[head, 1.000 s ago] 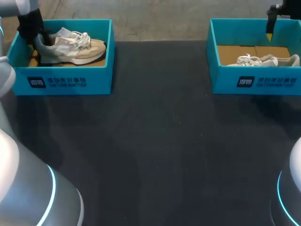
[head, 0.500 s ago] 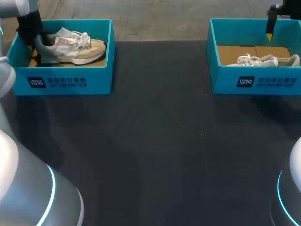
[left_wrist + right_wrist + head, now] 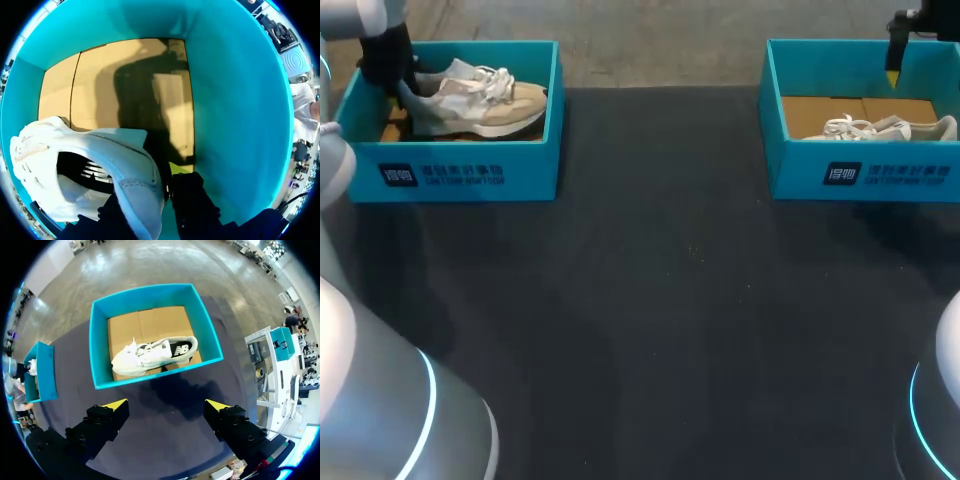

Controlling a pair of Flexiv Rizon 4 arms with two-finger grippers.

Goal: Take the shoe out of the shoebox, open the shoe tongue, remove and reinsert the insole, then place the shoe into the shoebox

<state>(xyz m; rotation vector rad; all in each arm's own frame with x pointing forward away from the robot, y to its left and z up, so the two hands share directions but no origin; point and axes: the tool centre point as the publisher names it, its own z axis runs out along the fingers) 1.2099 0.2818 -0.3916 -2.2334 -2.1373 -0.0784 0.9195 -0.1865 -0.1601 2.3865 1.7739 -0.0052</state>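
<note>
Across the dark table [image 3: 660,300], two teal shoeboxes are set well apart, with one shoe held in each.

Inside the left shoebox [image 3: 470,175] a beige-and-grey shoe [image 3: 480,95] is seen within the walls, toe pointed toward the middle of the table. Its heel is pinched by the left gripper [image 3: 155,182], whose fingers are closed narrowly on the heel wall; one yellow tip shows outside the heel, while the other is mostly hidden behind it. In the right shoebox [image 3: 880,175] a white shoe [image 3: 880,128] stands upright on the cardboard floor. The right gripper [image 3: 166,405] is held high above that box, its two fingers spread wide with nothing between them.
</note>
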